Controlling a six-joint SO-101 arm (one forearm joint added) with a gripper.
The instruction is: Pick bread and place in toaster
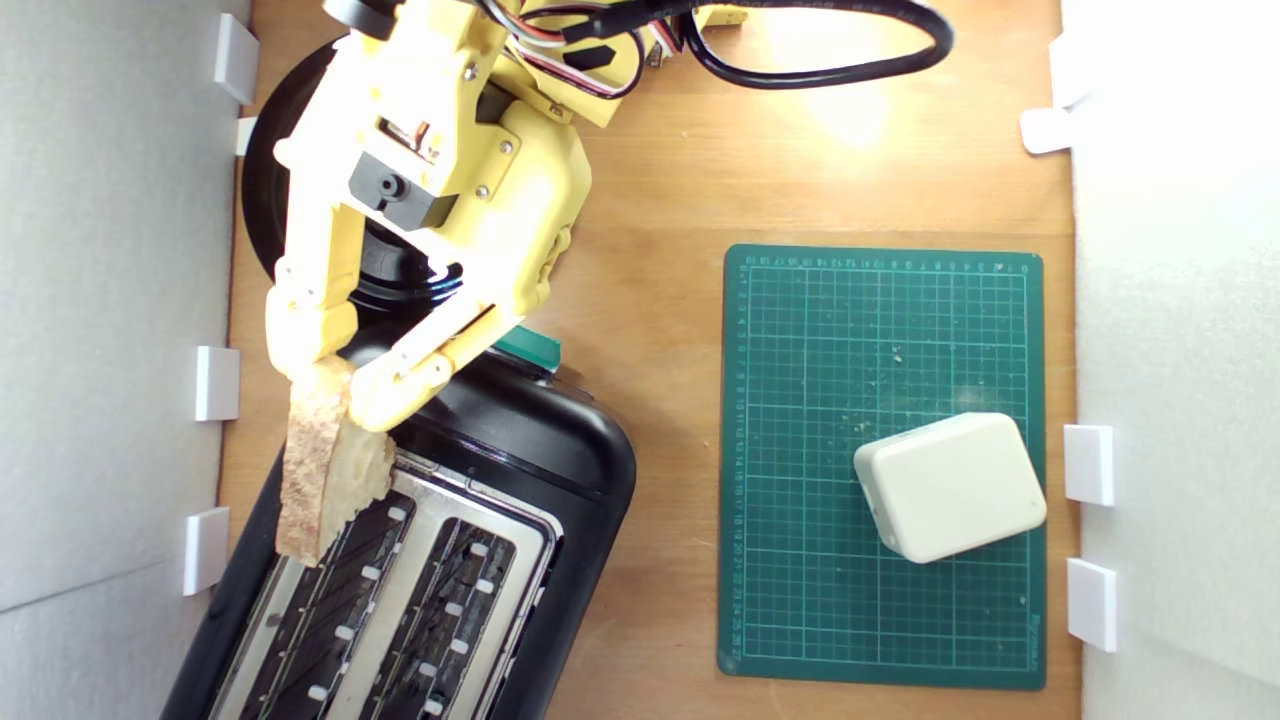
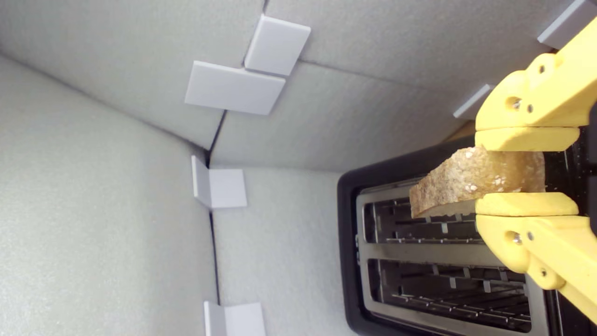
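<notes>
My yellow gripper (image 1: 335,380) is shut on the bread (image 1: 325,475), a wedge with brown crust and pale crumb. The slice hangs above the black toaster (image 1: 560,470) at the exterior view's lower left, over the slot nearer the left wall. In the wrist view the bread (image 2: 466,184) is pinched between my two yellow fingers (image 2: 524,205), held above the toaster (image 2: 347,224) and its open slots. Both slots look empty. A green lever knob (image 1: 530,347) shows at the toaster's end, just under my arm.
A round black plate (image 1: 262,190) lies partly under my arm at the upper left. On the exterior view's right, a green cutting mat (image 1: 800,400) carries a white rounded block (image 1: 950,487). A black cable (image 1: 850,55) loops at the top. Grey foam walls (image 1: 110,300) close both sides.
</notes>
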